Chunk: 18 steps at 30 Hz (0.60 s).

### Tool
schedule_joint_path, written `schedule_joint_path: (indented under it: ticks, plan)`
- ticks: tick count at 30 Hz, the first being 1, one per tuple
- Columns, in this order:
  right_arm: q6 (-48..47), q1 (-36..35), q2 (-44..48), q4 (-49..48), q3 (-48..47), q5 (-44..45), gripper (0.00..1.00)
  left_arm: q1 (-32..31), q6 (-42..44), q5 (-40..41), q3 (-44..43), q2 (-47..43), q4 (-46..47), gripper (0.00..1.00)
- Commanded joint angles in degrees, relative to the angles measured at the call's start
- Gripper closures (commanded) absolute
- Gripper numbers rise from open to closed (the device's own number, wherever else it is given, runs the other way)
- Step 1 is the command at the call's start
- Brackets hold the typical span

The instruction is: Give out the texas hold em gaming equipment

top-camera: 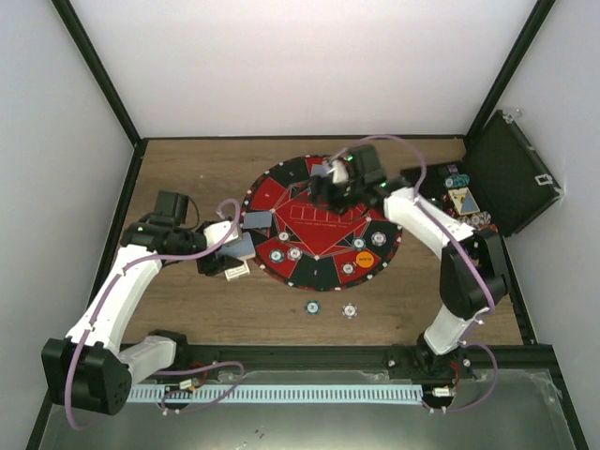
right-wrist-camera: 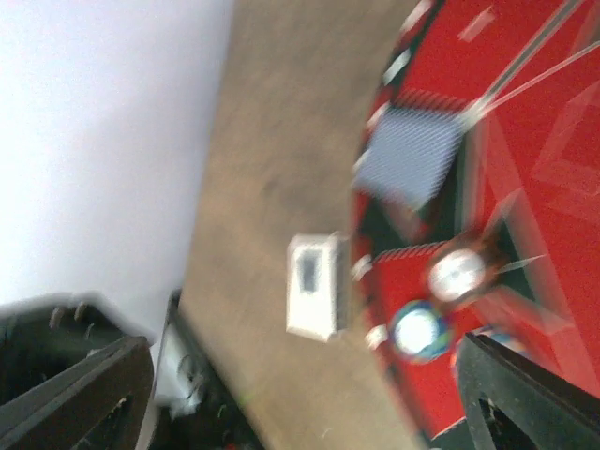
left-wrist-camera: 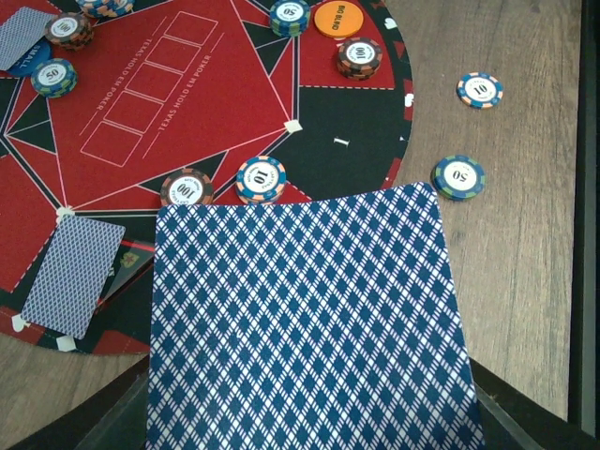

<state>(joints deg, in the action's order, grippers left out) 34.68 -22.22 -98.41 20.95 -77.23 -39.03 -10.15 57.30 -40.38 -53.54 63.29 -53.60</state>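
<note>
Now, from above: pinches a blue-backed deck of cards in the left tool [top-camera: 234,255] at the left edge of the mat [top-camera: 281,192]; hangs the right tool [top-camera: 330,184] over the far side. Left wrist: shows that deck [left-wrist-camera: 309,328] close, just beside two chips [left-wrist-camera: 261,178]. Right wrist: blurry; spreads the tool [right-wrist-camera: 300,403] wide above a card [right-wrist-camera: 412,155].

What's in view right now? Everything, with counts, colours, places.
table: 1, brown wood
mat: 1, round, red and black, mid-table
case: 1, black, open, right of mat, chips and cards inside
cards on mat: 2, blue-backed, face down
held deck of cards: 1, blue-backed, in left gripper
chips on mat: at least six; brown, teal, white
chips off mat: 2, teal and white, on wood by mat's near edge
orange disc: 1, mat's near-right
white object: 1, on wood beside mat, too blurred to identify
left gripper: shut on held deck
right gripper: open, over mat's far part
</note>
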Motion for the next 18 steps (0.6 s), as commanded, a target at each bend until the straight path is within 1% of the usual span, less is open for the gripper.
schedule_joint_path:
  ticks: [1, 4, 8, 11, 18]
  plan:
    - [9.7, -8.9, 7.2, -13.9, 11.3, -5.5, 0.08, 0.1, 1.3, -2.4, -0.2, -0.9, -0.5, 0.95]
    - [13.7, -13.7, 8.8, -19.6, 15.5, -7.1, 0.07, 0.1, 1.9, -2.0, -0.1, -0.7, -0.7, 0.95]
    - [16.9, -19.1, 7.8, -23.8, 15.7, -8.0, 0.08, 0.1, 2.1, -1.9, -0.4, -0.5, -0.7, 0.95]
    - [18.7, -21.5, 6.3, -26.3, 14.7, -8.4, 0.09, 0.1, 2.3, -2.0, -0.6, -0.5, -0.8, 0.95]
    - [20.6, -25.0, 0.8, -28.3, 11.1, -9.6, 0.15, 0.2, 3.0, -2.2, -0.7, -0.8, -1.3, 0.94]
